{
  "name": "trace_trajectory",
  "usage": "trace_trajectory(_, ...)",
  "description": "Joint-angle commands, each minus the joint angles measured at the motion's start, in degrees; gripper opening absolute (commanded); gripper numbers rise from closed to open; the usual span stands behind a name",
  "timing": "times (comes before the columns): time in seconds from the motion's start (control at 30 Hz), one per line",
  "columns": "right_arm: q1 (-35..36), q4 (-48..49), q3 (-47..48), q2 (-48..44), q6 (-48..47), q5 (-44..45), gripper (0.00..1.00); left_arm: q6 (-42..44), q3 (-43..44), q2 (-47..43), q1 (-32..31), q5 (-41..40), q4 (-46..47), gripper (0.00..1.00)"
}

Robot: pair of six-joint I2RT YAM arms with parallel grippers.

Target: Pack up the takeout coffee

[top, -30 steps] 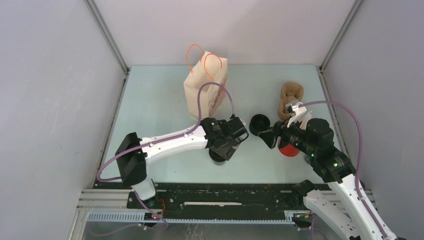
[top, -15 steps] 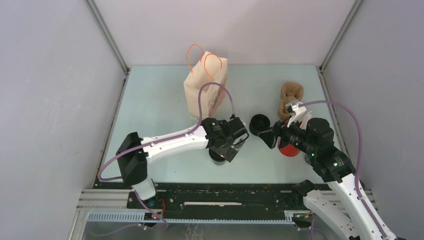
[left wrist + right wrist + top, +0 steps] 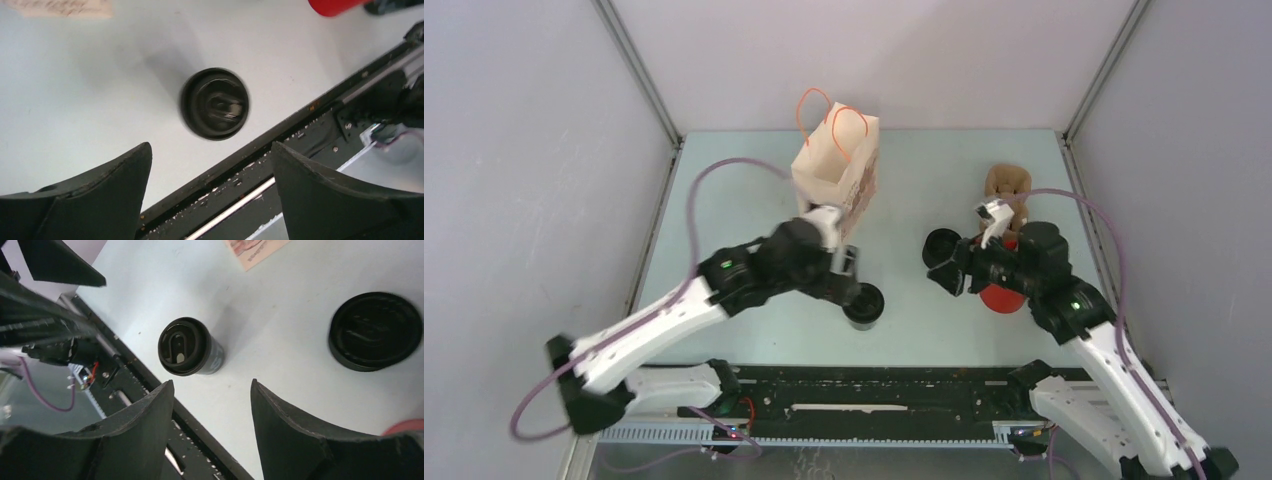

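Left wrist: round, lidded black takeout coffee (image 3: pixel 215 103) stands free; left and right jaws open.

The takeout coffee (image 3: pixel 863 303) looks like smooth, slightly glossy black plastic; the paper bag (image 3: pixel 834 165) is matt.

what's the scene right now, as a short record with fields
coffee cup: upright, lidded, on the table, nothing gripping it
paper bag: standing open, farther back
black lid-like disc: flat on the table, right of the coffee cup
red cup: partly hidden under the right arm
left jaws: open, empty, close to the coffee cup
right jaws: open, empty
packed: not yet
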Motion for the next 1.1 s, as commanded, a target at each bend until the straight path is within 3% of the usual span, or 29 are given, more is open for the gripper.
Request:
trace_trajectory(0.0, 0.91, 2.84, -0.11, 9.51, 5.59, -8.79, 0.66, -8.01, -17.44, -12.14, 10.34, 11.98, 11.57, 0.91)
trace_trajectory(0.17, 7.78, 8.07, -0.42, 19.81, 10.66, -9.25, 0.64, -17.94, -33.44, -20.77, 18.21, 23.72, 28.72, 0.77)
trace_trajectory(0.3, 7.58, 18.35, -2.96, 28.04, 17.33, -18.15, 0.51, -24.67, -41.91, -20.43, 20.69, 27.58, 42.1, 0.74)
trace_trajectory(0.4, 7.0, 25.07, -5.2, 31.14, 21.44, -21.47, 0.47, -28.29, -46.41, -19.38, 21.12, 29.06, 50.72, 0.71)
trace_trajectory(0.57, 5.31, 32.85, -8.57, 34.66, 25.48, -24.36, 0.4, -28.66, -49.7, -20.24, 21.68, 27.72, 52.1, 0.64)
trace_trajectory(0.8, 4.89, 36.1, -10.17, 36.9, 26.51, -24.33, 0.36, -28.9, -50.51, -20.79, 22.53, 27.06, 52.11, 0.51)
trace_trajectory(1.07, 4.68, 36.17, -10.33, 38.06, 26.14, -24.02, 0.28, -27.13, -49.88, -18.9, 22.62, 26.85, 50.52, 0.46)
